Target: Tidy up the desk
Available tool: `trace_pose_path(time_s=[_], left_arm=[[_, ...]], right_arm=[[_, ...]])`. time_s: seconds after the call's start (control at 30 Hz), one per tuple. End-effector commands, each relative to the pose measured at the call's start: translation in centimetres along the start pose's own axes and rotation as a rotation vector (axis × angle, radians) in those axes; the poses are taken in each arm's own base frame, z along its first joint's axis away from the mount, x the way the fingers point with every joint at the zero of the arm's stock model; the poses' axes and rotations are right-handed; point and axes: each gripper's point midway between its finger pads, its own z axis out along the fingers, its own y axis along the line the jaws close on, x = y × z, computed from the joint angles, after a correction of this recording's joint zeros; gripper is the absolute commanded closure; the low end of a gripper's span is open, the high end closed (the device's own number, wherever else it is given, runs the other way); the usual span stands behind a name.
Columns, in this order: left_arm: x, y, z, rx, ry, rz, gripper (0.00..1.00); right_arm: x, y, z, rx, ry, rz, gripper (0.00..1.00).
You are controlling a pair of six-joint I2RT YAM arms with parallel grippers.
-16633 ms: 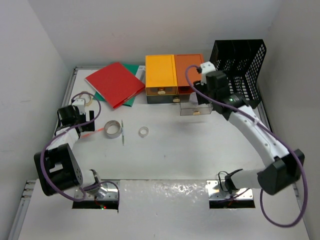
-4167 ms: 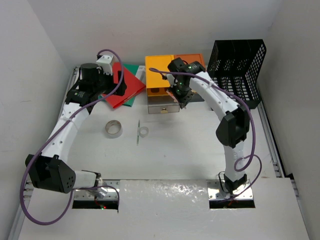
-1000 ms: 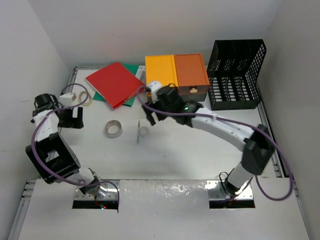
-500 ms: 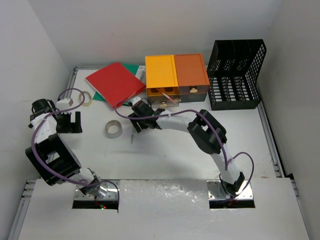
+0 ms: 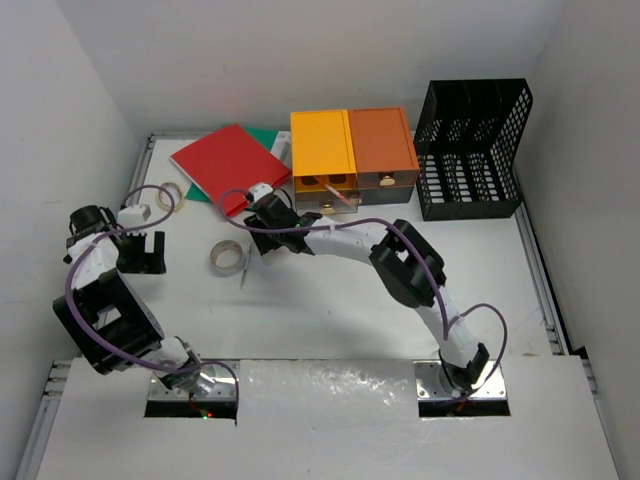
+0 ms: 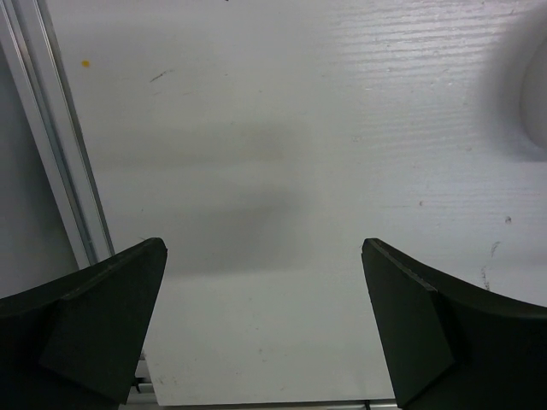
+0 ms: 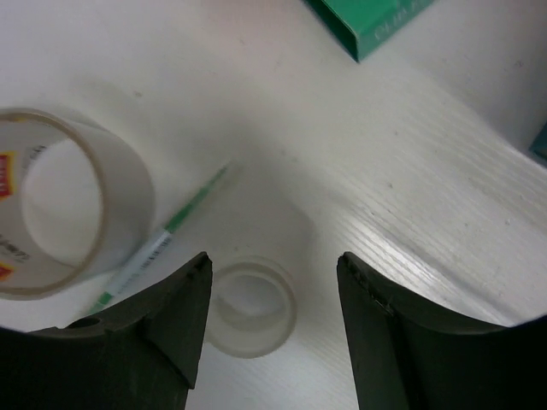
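**A:** Where was the desk [image 5: 350, 300]?

**B:** Under everything, white, spread beneath both arms.

**A:** Start at the left.

**B:** The left gripper [image 5: 145, 252] hung at 9 o'clock, near the rail [image 6: 51, 154]. Its jaws were released wide, with only bare desk between them.

**A:** Next?

**B:** A red folder [image 5: 230, 167] lay at 11 o'clock. Nearer the middle sat a tape roll [image 5: 227, 257], with a pen [image 5: 243, 272] just beside it at its 3 o'clock.

**A:** And the right gripper [image 7: 273, 260]?

**B:** It reached across, left of centre, low over a small ring [image 7: 253, 309]. The jaws stood apart and straddled the ring. One finger met its rim and the other showed a gap, so it wasn't clenched.

**A:** Further right?

**B:** The drawer box [image 5: 350, 150] stood at 12 o'clock and the rack [image 5: 475, 145] at 2.
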Motion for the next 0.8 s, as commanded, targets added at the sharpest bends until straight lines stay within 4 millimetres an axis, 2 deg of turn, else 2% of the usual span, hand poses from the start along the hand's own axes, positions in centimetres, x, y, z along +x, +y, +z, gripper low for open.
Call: trace_pose_path(time_s=[0.0,0.03,0.07,0.1,0.13,0.17,0.2,0.33,0.47,0.53,0.63,0.77], left_arm=[[-1.0,0.9,-0.2,-0.033,-0.047,0.033,0.02],[-0.9,0.8,0.0,-0.029,-0.043,0.032,0.03],[-0.8,0.8,0.0,-0.031,-0.042,0.034,0.02],[-0.7,0.8,0.0,-0.029,-0.038,0.034,0.02],[-0.6,0.7,0.1,-0.025,-0.036,0.036,0.03],[-0.5,0.6,0.1,-0.023,-0.033,0.038,0.03],[-0.5,0.6,0.1,-0.024,-0.032,0.039,0.02],[-0.1,0.4,0.3,-0.019,-0.032,0.045,0.03],[0.3,0.2,0.6,-0.011,-0.026,0.048,0.02],[0.5,0.3,0.7,-0.017,-0.021,0.048,0.02],[0.6,0.3,0.7,-0.020,-0.018,0.054,0.02],[0.6,0.3,0.7,-0.021,-0.019,0.056,0.02]], right_arm=[[-5.2,3.7,-0.6,-0.086,-0.136,-0.008,0.41],[-5.8,4.3,0.0,-0.099,-0.144,-0.002,0.41],[-5.5,4.4,0.3,-0.100,-0.125,0.003,0.42],[-6.6,4.8,0.4,-0.109,-0.141,0.017,0.42],[-6.5,5.0,0.7,-0.110,-0.136,0.022,0.42],[-5.5,4.9,1.6,-0.100,-0.109,0.025,0.42],[-5.2,4.9,2.1,-0.095,-0.103,0.036,0.42],[-2.9,3.2,4.1,0.003,-0.074,0.049,0.42],[-1.4,1.2,4.1,0.093,-0.104,0.083,0.44],[-1.1,0.9,4.0,0.103,-0.107,0.095,0.47],[-0.8,1.4,4.5,0.079,-0.096,0.101,0.52],[-1.3,3.1,4.2,-0.010,-0.101,0.103,0.53]])
